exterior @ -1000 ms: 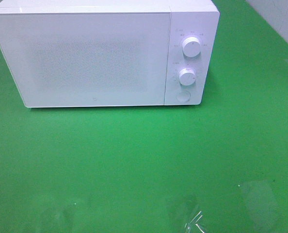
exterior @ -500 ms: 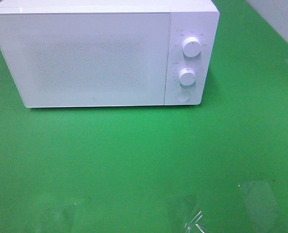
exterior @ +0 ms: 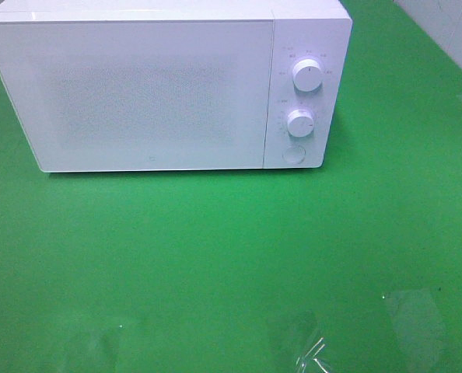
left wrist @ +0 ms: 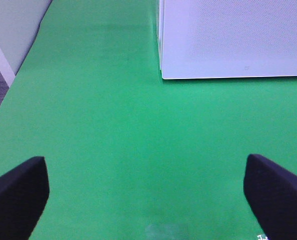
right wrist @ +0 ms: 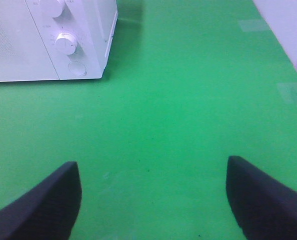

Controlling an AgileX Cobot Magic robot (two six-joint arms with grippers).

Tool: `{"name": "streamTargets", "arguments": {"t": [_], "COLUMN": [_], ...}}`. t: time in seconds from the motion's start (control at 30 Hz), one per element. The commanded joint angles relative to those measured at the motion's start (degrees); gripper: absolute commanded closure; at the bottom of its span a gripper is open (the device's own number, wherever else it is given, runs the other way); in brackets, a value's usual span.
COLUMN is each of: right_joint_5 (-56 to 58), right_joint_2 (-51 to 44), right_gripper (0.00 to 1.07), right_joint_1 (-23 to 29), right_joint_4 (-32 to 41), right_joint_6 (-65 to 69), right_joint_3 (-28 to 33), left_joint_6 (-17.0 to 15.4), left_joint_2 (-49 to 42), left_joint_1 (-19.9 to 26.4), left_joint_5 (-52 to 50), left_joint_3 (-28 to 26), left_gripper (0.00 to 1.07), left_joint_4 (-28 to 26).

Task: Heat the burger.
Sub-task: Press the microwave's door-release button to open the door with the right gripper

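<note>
Behind microwave door (exterior: pixel 138 93), interior obscured.

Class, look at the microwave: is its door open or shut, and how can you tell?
Shut. The microwave door sits flush with the control panel beside it; no inside cavity shows.

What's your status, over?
Left hand open, empty. Right hand open, empty. Burger not in view. Microwave door shut.
</note>
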Motion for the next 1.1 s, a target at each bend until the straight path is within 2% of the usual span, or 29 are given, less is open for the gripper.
{"name": "streamTargets", "arguments": {"t": [0.03,0.4,0.47,0.63,0.83,1.1], "right_joint_5": [-0.11,-0.92,-4.87,-8.54,-19.02,-24.75], "right_joint_2": [-1.32,-1.26,1.2,4.24,14.95,23.84], "right_gripper": [0.31,0.31,0.31,0.31,0.31,0.31], "right_joint_1": [-0.4,-0.4,-0.4,-0.4,-0.4,-0.4], "right_joint_4": [0.17,0.0,-0.06,-0.29,-0.29,-0.29], "right_joint_6": [-0.17,-0.23,-0.23,-0.23,-0.23,-0.23], "right_joint_3": [0.17,-1.2,-3.32,-3.44,-3.44,-3.44], "left_joint_6": [0.06,0.06,0.06,0.06,0.06,0.06], "left_joint_2": [-1.09,-1.09,-1.09,-1.09,-1.09,-1.09], "left_joint_1": [0.0,0.0,0.0,0.0,0.0,0.0], "left_joint_5": [-0.8,-0.8,-0.8,-0.8,-0.8,-0.8], "left_joint_3": [0.29,0.29,0.29,0.29,0.29,0.29], "left_gripper": [0.09,0.09,0.09,0.09,0.09,0.09], "left_joint_4": [0.06,0.06,0.06,0.06,0.06,0.06]}}
